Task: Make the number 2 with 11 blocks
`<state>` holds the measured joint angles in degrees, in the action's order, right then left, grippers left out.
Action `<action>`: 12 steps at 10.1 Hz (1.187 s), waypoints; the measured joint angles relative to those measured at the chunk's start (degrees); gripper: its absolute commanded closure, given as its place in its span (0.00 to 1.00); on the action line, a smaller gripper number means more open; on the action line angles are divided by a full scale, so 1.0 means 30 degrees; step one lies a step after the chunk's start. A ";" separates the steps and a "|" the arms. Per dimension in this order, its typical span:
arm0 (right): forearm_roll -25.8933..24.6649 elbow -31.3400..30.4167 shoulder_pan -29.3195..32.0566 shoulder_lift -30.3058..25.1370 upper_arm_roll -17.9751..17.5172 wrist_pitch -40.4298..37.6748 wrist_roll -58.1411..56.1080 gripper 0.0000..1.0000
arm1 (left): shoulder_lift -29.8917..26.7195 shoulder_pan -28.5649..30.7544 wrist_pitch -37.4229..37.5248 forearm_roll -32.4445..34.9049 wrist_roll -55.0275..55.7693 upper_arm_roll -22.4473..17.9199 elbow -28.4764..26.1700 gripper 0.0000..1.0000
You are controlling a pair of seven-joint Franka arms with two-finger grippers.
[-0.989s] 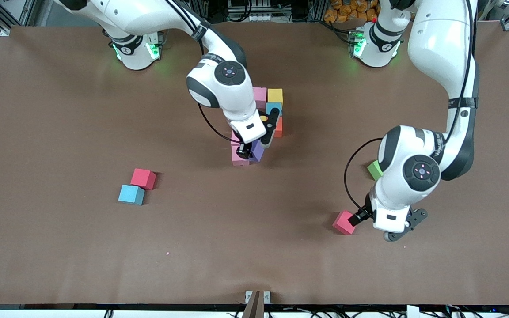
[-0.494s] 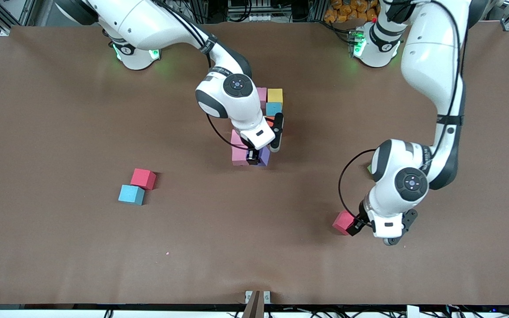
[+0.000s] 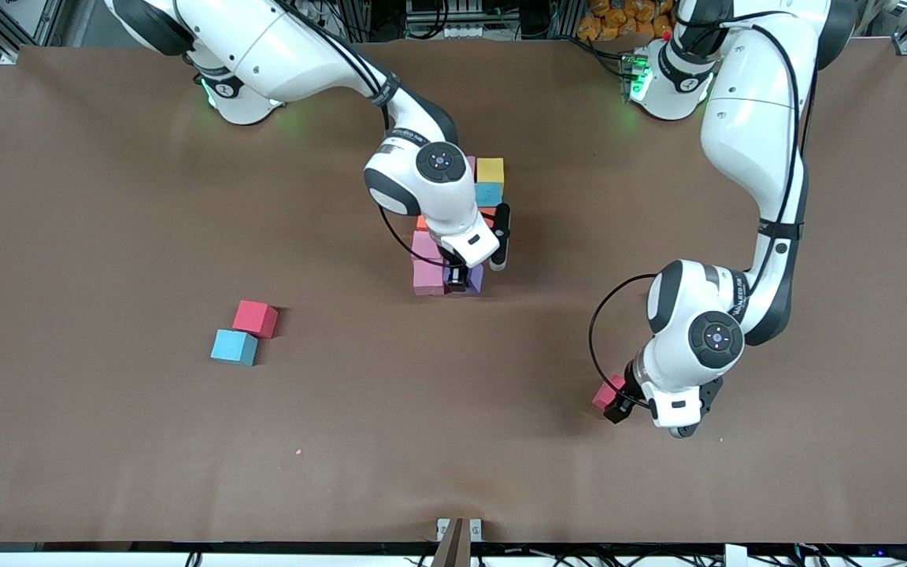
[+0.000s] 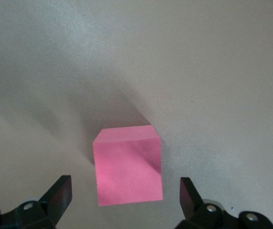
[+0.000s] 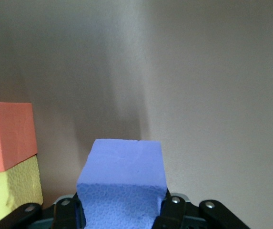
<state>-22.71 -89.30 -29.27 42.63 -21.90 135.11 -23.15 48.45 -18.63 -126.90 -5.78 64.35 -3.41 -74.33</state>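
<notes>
The blocks of the partly built number 2 (image 3: pixel 490 183) cluster mid-table: yellow (image 3: pixel 490 169), light blue (image 3: pixel 488 194) and two pink ones (image 3: pixel 427 276) show, the rest sit under the right arm. My right gripper (image 3: pixel 457 278) (image 5: pixel 122 210) is shut on a purple block (image 3: pixel 475 277) (image 5: pixel 122 174), low beside the nearest pink block. An orange block (image 5: pixel 7 136) and a yellow one (image 5: pixel 13 191) lie close to it. My left gripper (image 3: pixel 619 408) (image 4: pixel 125 198) is open, its fingers (image 4: pixel 60 193) flanking a loose pink block (image 3: pixel 605 391) (image 4: pixel 128 164) without touching it.
A red block (image 3: pixel 255 318) and a blue block (image 3: pixel 234 347) lie together toward the right arm's end of the table, nearer the front camera than the figure. Bare brown tabletop (image 3: pixel 438 425) stretches between them and the left gripper.
The right gripper lowered the purple block toward the figure's nearest row. The left gripper came down over the pink block, and now hides most of it from the front.
</notes>
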 measured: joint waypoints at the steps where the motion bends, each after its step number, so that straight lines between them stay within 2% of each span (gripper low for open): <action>1: -0.0003 0.0000 -0.0021 0.0153 0.0042 0.0022 -0.0009 0.57 | 0.0094 0.0011 0.0000 0.0000 0.0001 -0.0018 0.0007 0.00; 4: -0.0004 0.0006 -0.0020 0.0253 0.0213 0.0284 -0.0011 0.56 | 0.0390 0.0035 -0.0136 -0.0001 0.0001 -0.0051 0.0060 0.00; 7: -0.0004 -0.0623 0.0117 0.0482 0.0446 0.1869 -0.0012 0.56 | 0.0575 0.0024 -0.0500 -0.0001 0.0001 -0.0048 0.0076 0.00; 12: -0.0004 -0.0672 0.0118 0.0493 0.0456 0.1915 -0.0012 0.56 | 0.1039 -0.0010 -0.1159 -0.0001 0.0001 -0.0032 0.0097 0.01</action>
<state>-22.72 -91.32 -28.91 44.11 -20.53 140.85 -23.19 51.57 -18.66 -130.38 -5.79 64.35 -3.50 -74.03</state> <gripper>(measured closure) 0.458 0.000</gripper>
